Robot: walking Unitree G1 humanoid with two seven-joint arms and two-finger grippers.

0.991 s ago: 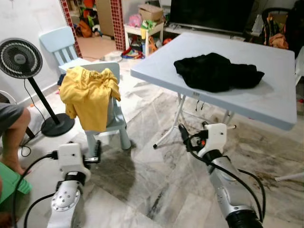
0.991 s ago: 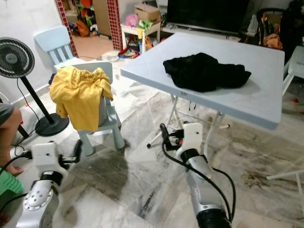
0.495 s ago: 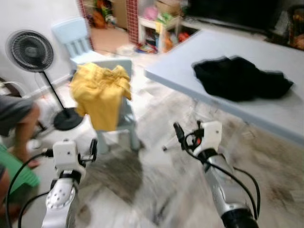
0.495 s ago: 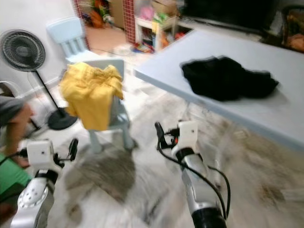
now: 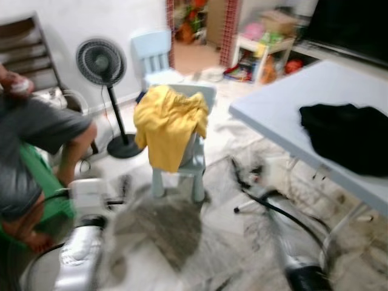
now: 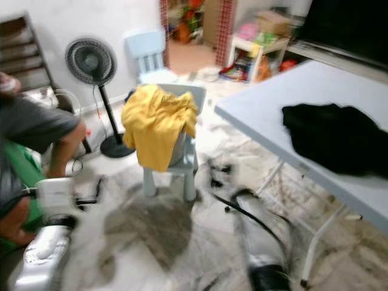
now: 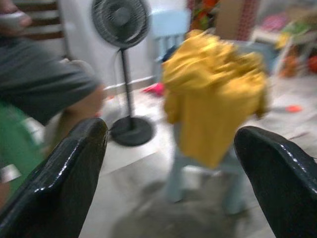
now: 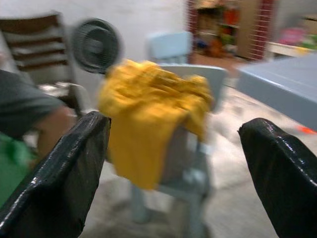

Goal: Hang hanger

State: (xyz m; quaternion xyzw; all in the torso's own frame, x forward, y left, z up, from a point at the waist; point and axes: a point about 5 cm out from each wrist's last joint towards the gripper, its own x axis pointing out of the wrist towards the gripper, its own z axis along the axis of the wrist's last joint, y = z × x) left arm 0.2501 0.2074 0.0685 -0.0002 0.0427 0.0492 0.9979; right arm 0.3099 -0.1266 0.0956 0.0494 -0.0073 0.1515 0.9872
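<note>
A yellow garment (image 5: 170, 124) is draped over a small pale blue chair (image 5: 197, 176) on the marble floor ahead. A black garment (image 5: 345, 136) lies on the light blue folding table (image 5: 273, 109) to the right. My left gripper (image 5: 124, 185) is held low at the left, short of the chair, open and empty; its wrist view looks between the fingers (image 7: 74, 163) at the yellow garment (image 7: 213, 99). My right gripper (image 5: 239, 173), blurred, hangs near the table's leg, open and empty (image 8: 173, 124). I see no hanger.
A person (image 5: 36, 127) sits at the left on a green stool (image 5: 42, 188). A standing fan (image 5: 100, 60) and a second blue chair (image 5: 151, 51) stand behind the draped chair. Shelves with toys (image 5: 267, 48) line the back wall.
The whole picture has shifted right, so my head has turned left: the person and fan are now further in, the table is cut off. Both arms are blurred, grippers still open.
</note>
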